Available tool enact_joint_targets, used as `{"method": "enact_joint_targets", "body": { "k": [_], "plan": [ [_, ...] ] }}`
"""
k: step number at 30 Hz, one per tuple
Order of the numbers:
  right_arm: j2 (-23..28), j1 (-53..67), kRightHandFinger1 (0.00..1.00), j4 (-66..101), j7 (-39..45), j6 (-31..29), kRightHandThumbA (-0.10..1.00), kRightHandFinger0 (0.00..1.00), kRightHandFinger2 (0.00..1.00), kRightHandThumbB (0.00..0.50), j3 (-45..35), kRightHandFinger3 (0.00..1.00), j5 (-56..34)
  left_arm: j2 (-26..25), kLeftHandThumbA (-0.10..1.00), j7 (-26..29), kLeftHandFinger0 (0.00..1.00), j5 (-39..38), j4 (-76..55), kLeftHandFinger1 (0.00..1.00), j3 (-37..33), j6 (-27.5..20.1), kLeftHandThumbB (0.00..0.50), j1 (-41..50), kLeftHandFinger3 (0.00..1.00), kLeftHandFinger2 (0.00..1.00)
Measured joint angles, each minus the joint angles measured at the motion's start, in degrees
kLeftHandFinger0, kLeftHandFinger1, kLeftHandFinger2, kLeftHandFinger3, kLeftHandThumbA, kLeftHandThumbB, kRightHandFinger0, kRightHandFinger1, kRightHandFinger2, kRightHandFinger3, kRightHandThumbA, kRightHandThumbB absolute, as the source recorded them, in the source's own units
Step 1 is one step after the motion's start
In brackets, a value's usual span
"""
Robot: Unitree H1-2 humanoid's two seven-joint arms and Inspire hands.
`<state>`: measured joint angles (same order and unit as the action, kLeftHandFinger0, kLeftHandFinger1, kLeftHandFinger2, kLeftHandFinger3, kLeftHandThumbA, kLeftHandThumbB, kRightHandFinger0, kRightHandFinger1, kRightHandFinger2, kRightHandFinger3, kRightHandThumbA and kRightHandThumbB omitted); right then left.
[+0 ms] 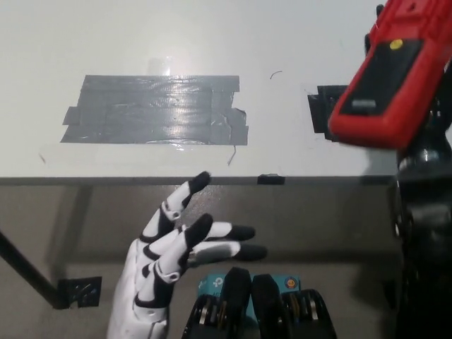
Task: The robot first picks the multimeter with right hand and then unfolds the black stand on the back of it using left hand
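The red plastic multimeter with a black back panel (392, 78) is held aloft at the upper right of the head view, above the right end of the white worktop (212, 35). Its back faces the camera, and the casing is tilted so that its lower end points toward the front edge of the worktop. The black flat stand (378, 79) lies on the back of the casing, with a small yellow round sticker (396, 44) near its upper end and a grey strip (363, 105) near its lower end. Whether the stand is flush or raised cannot be determined.

The black right hand (432, 106) is behind and below the multimeter and supports it; only part of it shows past the casing's right edge, and its fingers are mostly hidden.

The white left hand (176, 247) is in front of the front edge of the worktop, at the lower left, well apart from the multimeter. Its fingers are spread and extended toward the right, and it holds nothing.

A large patch of grey duct tape (155, 109) is stuck on the worktop left of centre. A small black tape square (323, 111) lies near the right end, just beside the multimeter's lower end as seen from above.
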<state>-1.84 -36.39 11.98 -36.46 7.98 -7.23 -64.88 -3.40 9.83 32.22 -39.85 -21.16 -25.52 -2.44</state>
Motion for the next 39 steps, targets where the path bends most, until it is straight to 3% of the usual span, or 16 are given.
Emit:
{"method": "enact_joint_targets", "body": {
  "k": [1, 3, 5, 7, 8, 9, 13, 21, 29, 32, 33, 34, 35, 36, 38, 39],
  "plan": [
    [0.8, -0.6, 0.29, -2.3, 0.0, -0.3, -0.1, 0.0, 0.87, 0.043, 0.1, 1.0, 1.3, -0.3, 1.0, 0.0, 1.0, -0.1, 0.1, 0.55, 0.1, 0.0, 0.5, 0.7, 1.0, 0.51],
    [2.0, -1.4, 0.11, -6.2, 0.0, -0.7, -0.1, 0.0, 0.52, 0.129, 0.2, 0.56, 3.4, -0.9, 1.0, 0.0, 1.0, -0.1, 0.2, 0.59, 0.1, 0.0, 0.489, 1.4, 1.0, 0.55],
    [3.3, -1.8, 0.0, -10.4, -0.1, -1.0, -0.1, 0.0, 0.39, 0.125, 0.7, 0.47, 5.6, -1.4, 1.0, 0.0, 1.0, -0.1, 0.4, 0.58, 0.2, 0.0, 0.454, 2.0, 1.0, 0.59],
    [4.8, -2.4, 0.04, -14.9, -0.2, -1.2, -0.1, 0.0, 0.49, 0.107, 1.5, 0.54, 8.1, -2.2, 1.0, 0.1, 1.0, -0.1, 1.0, 0.57, 0.2, 0.0, 0.431, 2.5, 1.0, 0.58],
    [5.3, -2.6, 0.09, -16.9, -0.3, -1.3, -0.1, 0.0, 0.59, 0.11, 1.9, 0.6, 9.2, -2.6, 1.0, 0.3, 1.0, -0.1, 1.4, 0.6, 0.2, 0.0, 0.333, 2.7, 1.0, 0.6],
    [5.8, -2.8, 0.16, -18.5, -0.4, -1.4, -0.1, 0.0, 0.69, 0.107, 2.3, 0.66, 10.0, -3.0, 1.0, 0.4, 1.0, -0.1, 1.8, 0.66, 0.2, 0.0, 0.293, 2.9, 1.0, 0.64],
    [8.7, -4.7, 0.22, -29.1, -0.7, -2.1, -0.1, 0.0, 0.7, 0.128, 5.0, 0.73, 14.8, -6.6, 1.0, 1.8, 1.0, 0.6, 6.4, 0.71, 0.7, 0.0, 0.212, 3.6, 1.0, 0.67],
    [12.8, -10.9, 0.26, -50.6, -1.3, -3.9, -0.1, 0.0, 0.7, 0.136, 12.1, 0.78, 23.1, -12.2, 1.0, 6.0, 1.0, 2.1, 16.3, 0.76, 2.4, 0.1, 0.163, 5.7, 1.0, 0.7],
    [15.0, -19.5, 0.22, -69.8, -1.3, -7.1, -0.1, 0.0, 0.68, 0.138, 19.8, 0.81, 31.4, -16.0, 1.0, 11.9, 1.0, 3.8, 25.2, 0.8, 2.2, 0.1, 0.164, 7.9, 1.0, 0.73],
    [15.4, -22.4, 0.24, -74.0, -1.3, -8.5, -0.1, 0.0, 0.67, 0.173, 21.7, 0.79, 34.2, -16.8, 1.0, 14.0, 1.0, 4.4, 26.7, 0.76, 1.9, 0.1, 0.165, 8.5, 1.0, 0.7],
    [15.4, -23.6, 0.32, -75.6, -1.3, -9.1, -0.1, 0.08, 0.74, 0.197, 22.5, 0.86, 35.4, -17.0, 1.0, 14.7, 1.0, 4.7, 27.1, 0.75, 1.9, 0.1, 0.161, 8.8, 1.0, 0.69],
    [15.6, -24.8, 0.5, -76.9, -1.3, -9.4, 0.09, 0.3, 0.82, 0.224, 23.5, 0.92, 36.5, -17.0, 1.0, 15.5, 1.0, 4.9, 27.6, 0.74, 1.9, 0.1, 0.165, 8.9, 1.0, 0.68],
    [15.6, -25.1, 1.0, -77.0, -1.3, -9.4, 0.23, 0.85, 1.0, 0.339, 23.8, 1.0, 36.7, -17.0, 1.0, 15.6, 1.0, 5.0, 27.7, 0.74, 1.9, 0.1, 0.162, 8.9, 1.0, 0.67],
    [15.8, -26.1, 1.0, -77.8, -1.2, -9.5, 0.31, 1.0, 1.0, 0.355, 25.2, 1.0, 38.1, -17.1, 1.0, 16.4, 1.0, 5.2, 28.1, 0.73, 1.8, 0.1, 0.165, 9.0, 1.0, 0.67],
    [16.2, -27.2, 1.0, -78.0, -0.2, -9.4, 0.52, 1.0, 1.0, 0.493, 27.6, 1.0, 39.9, -17.1, 1.0, 17.4, 1.0, 5.5, 28.4, 0.73, 1.7, 0.1, 0.157, 9.1, 1.0, 0.66],
    [16.7, -27.8, 1.0, -78.0, 1.2, -9.1, 0.52, 1.0, 1.0, 0.5, 29.8, 1.0, 41.4, -17.1, 1.0, 17.9, 1.0, 5.7, 28.5, 0.73, 1.7, 0.1, 0.157, 9.1, 1.0, 0.66]
  ]
}}
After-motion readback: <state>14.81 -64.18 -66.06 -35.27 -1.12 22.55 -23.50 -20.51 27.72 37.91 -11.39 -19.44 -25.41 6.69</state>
